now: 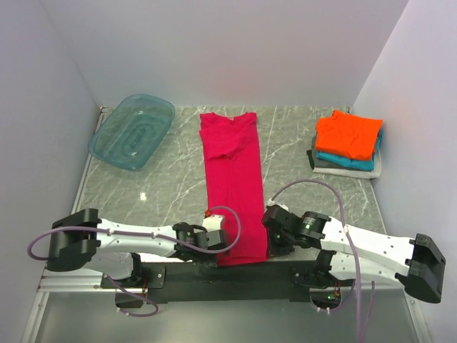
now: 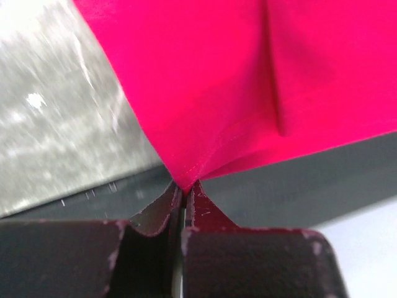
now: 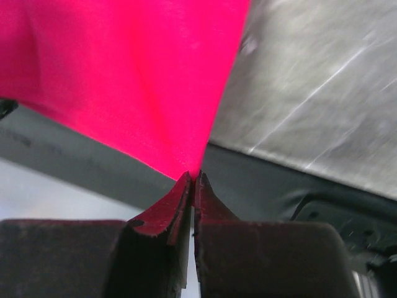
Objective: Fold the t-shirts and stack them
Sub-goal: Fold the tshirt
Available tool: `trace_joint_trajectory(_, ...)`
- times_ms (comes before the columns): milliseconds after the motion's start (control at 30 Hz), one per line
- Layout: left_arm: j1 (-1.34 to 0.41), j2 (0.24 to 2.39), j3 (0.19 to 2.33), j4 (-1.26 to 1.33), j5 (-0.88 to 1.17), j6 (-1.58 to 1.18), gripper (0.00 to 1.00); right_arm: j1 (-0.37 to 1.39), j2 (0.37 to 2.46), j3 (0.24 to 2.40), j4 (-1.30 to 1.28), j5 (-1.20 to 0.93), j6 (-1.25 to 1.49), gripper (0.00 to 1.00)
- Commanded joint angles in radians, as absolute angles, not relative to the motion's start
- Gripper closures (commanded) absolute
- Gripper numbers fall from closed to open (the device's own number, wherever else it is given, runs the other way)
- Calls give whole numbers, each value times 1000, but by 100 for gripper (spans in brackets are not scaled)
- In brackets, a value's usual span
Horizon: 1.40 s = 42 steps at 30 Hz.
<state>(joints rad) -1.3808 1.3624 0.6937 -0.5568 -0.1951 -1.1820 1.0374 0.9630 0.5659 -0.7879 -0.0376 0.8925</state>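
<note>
A crimson-magenta t-shirt (image 1: 232, 182) lies as a long narrow strip down the middle of the marble table, collar end far, hem end near the arms. My left gripper (image 1: 223, 246) is shut on the shirt's near left hem corner (image 2: 184, 180). At the near right corner (image 3: 195, 172) my right gripper (image 1: 267, 241) is shut on the cloth too. The pinched hem hangs just over the table's near edge. An orange t-shirt (image 1: 348, 134) tops a folded stack at the far right, above a teal t-shirt (image 1: 350, 161) and a grey-white one (image 1: 321, 162).
A translucent teal plastic tub (image 1: 132, 131) sits at the far left, tilted against the wall. White walls close in the table on three sides. The black base rail (image 1: 235, 271) runs under the arms along the near edge.
</note>
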Motion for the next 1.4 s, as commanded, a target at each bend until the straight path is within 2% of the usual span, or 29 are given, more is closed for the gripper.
trace_joint_trajectory(0,-1402,1292,706,-620,-126,-1157,99,1100,928,638,-871,-52,962,100)
trace_joint_trajectory(233,-1344,1243,741,-582,-138,-1186,99,1095,998,730,-827,35,939,100)
trace_joint_trajectory(567,-977,1247,739,-359,-72,-1010,99,853,1187,850,-684,66,712,100)
trace_joint_trajectory(867,-767,1462,899,-304,-32,-839,99,634,1464,1055,-598,19,479,100)
trace_joint_trajectory(1133,-598,1650,1075,-301,21,-716,99,537,1692,1241,-588,3,397,100)
trace_joint_trajectory(1367,-522,1772,1222,-331,51,-649,99,494,1833,1377,-615,-25,356,100)
